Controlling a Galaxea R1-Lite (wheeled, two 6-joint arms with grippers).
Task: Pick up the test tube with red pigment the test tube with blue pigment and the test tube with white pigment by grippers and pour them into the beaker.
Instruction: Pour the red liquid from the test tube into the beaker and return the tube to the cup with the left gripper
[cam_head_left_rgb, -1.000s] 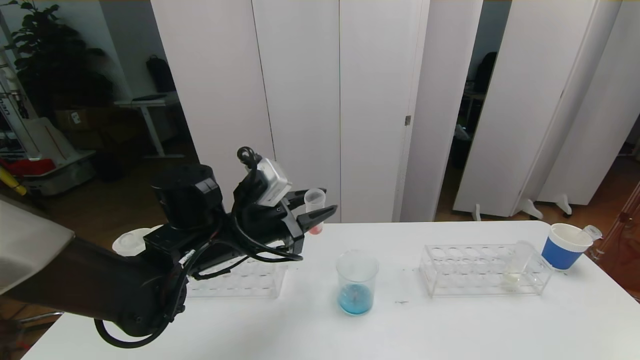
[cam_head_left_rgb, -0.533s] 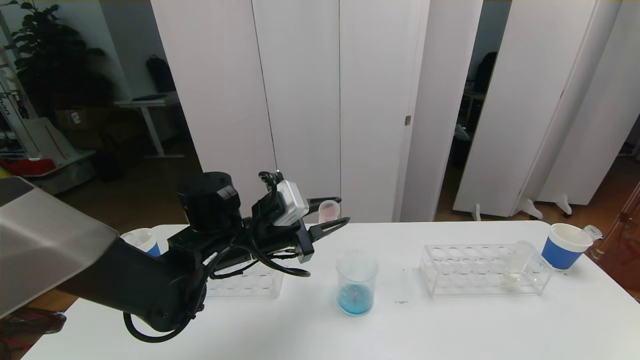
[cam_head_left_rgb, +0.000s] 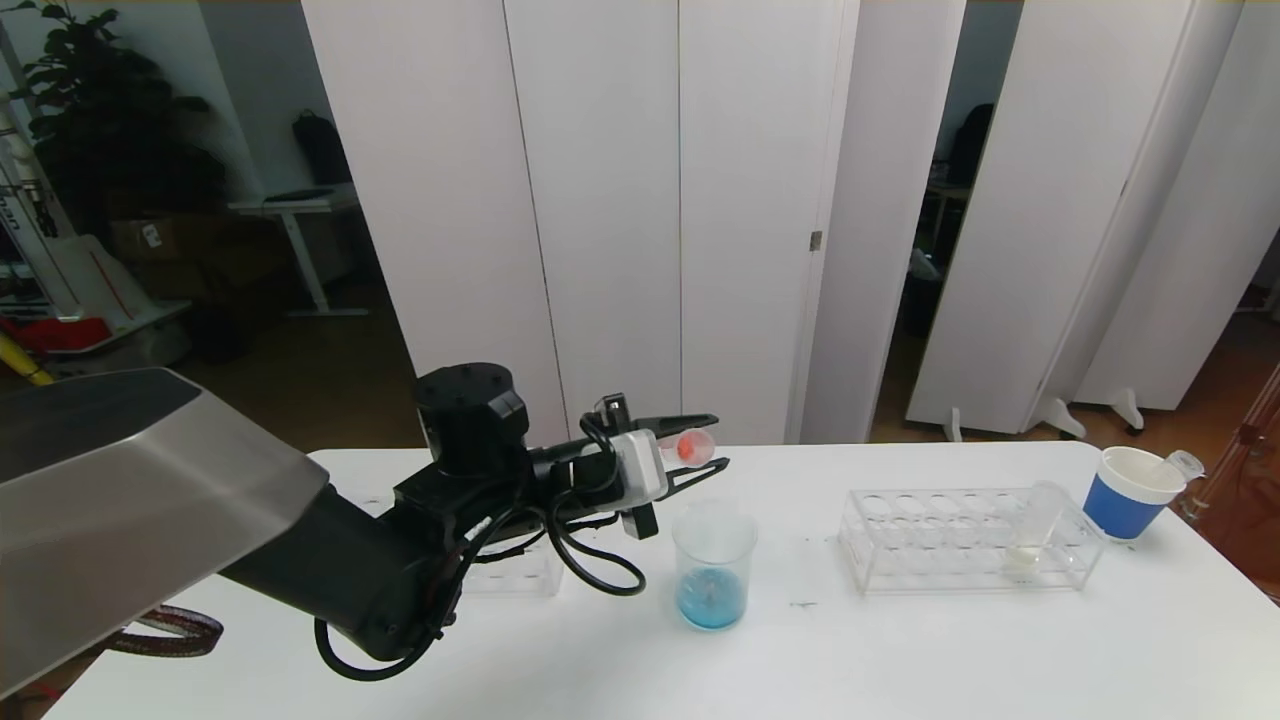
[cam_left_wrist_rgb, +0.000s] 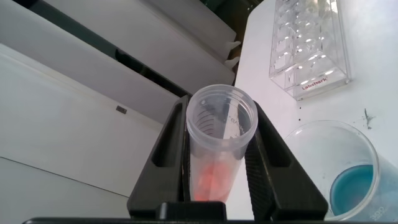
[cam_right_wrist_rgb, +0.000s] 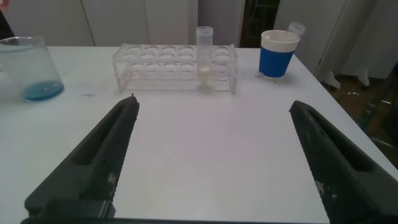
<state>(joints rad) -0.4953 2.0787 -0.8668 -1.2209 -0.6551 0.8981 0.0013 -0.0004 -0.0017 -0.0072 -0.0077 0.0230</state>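
My left gripper (cam_head_left_rgb: 716, 444) is shut on the test tube with red pigment (cam_head_left_rgb: 688, 446), which is tipped far over, just above and behind the rim of the beaker (cam_head_left_rgb: 713, 570). In the left wrist view the tube (cam_left_wrist_rgb: 219, 146) sits between both fingers with red liquid at its bottom, and the beaker (cam_left_wrist_rgb: 348, 177) holds blue liquid. The test tube with white pigment (cam_head_left_rgb: 1033, 532) leans in the right rack (cam_head_left_rgb: 930, 540). No test tube with blue pigment is in view. My right gripper (cam_right_wrist_rgb: 213, 102) is open over bare table, facing the white tube (cam_right_wrist_rgb: 204, 53); it is out of the head view.
A blue paper cup (cam_head_left_rgb: 1130, 492) with an empty tube (cam_head_left_rgb: 1183, 463) in it stands at the table's far right corner. A second clear rack (cam_head_left_rgb: 515, 572) lies partly hidden behind my left arm. White partition panels stand behind the table.
My left gripper has moved right and down toward the beaker. It has rolled, and the red tube has tipped further over.
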